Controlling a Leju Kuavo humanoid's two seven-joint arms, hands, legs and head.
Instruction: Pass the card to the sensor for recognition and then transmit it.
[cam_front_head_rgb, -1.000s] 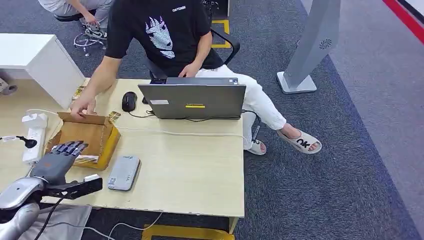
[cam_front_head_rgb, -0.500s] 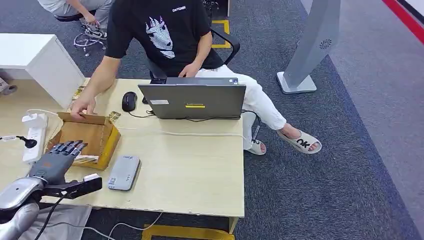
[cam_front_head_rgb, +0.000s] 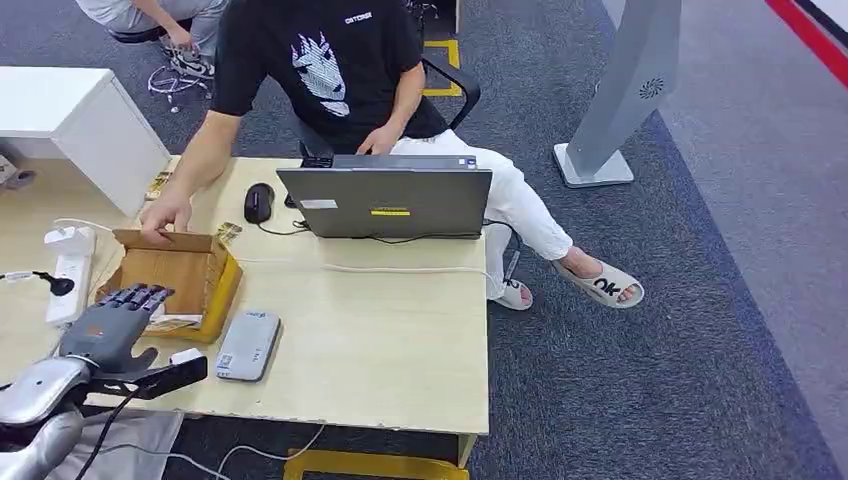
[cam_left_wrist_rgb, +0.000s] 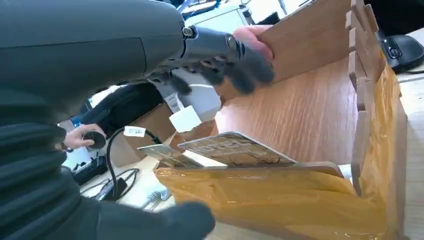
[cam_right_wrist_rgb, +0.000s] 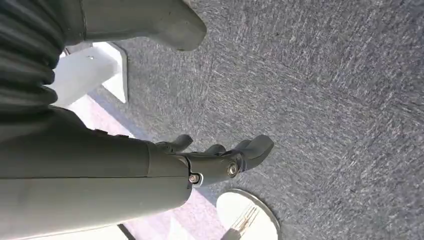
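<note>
Nearest, at the left front corner of the desk (cam_front_head_rgb: 400, 340), the robot's left hand (cam_front_head_rgb: 112, 322) hovers palm-down over the near rim of the cardboard box (cam_front_head_rgb: 185, 272), fingers spread, thumb apart, holding nothing; it seems poised to reach in for a pick. Cards (cam_left_wrist_rgb: 235, 150) lie propped against that near wall inside the box, one printed card uppermost with another edge beside it, tilted so an edge stands up where fingers could get under it. From the wrist camera the fingers (cam_left_wrist_rgb: 235, 60) hang above the cards, not touching. Just right of the box sits the flat grey sensor (cam_front_head_rgb: 247, 345), close by, probably so a lifted card needs only a short sideways carry. The right hand (cam_right_wrist_rgb: 220, 162) hangs low over the carpet, loosely parted, empty, out of the job for now. Left of the box a white power strip (cam_front_head_rgb: 65, 270) lies on the neighbouring table. Farther back, a seated person's hand (cam_front_head_rgb: 165, 215) rests on the box's far wall, likely steadying it. Beyond: a black mouse (cam_front_head_rgb: 258, 202), an open laptop (cam_front_head_rgb: 385, 200). Far right, a grey stand (cam_front_head_rgb: 625, 90) on the carpet.
</note>
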